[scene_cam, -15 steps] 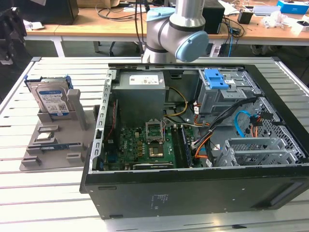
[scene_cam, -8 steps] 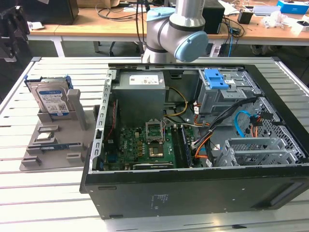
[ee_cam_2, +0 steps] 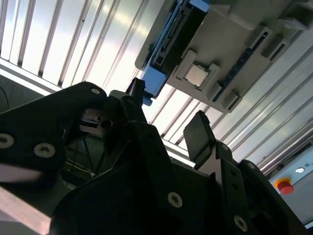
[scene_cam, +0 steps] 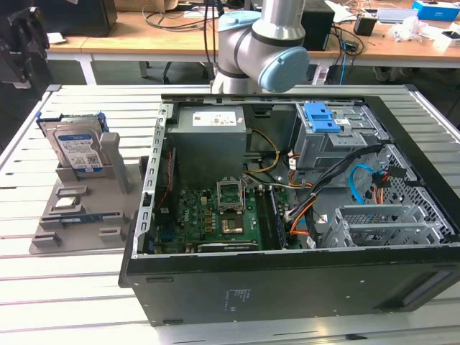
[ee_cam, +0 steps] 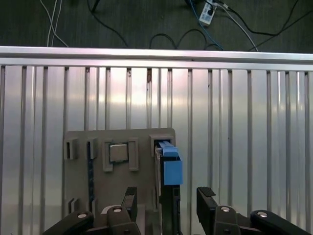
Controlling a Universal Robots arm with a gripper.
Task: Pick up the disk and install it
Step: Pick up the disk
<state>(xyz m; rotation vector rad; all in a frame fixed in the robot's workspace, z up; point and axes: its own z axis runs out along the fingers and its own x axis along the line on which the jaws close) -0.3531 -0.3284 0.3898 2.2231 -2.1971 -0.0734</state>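
The end effector is hanging wide open over the disk, standing on edge in a grey holder. Probably stiff and heavy; gripping its flat sides is looking safest.

Metal disk, shiny ribbed metal table

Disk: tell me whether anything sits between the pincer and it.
Nothing visible does. In the first wrist view the open pincer faces the disk, standing on edge in its grey holder, with no object between them.
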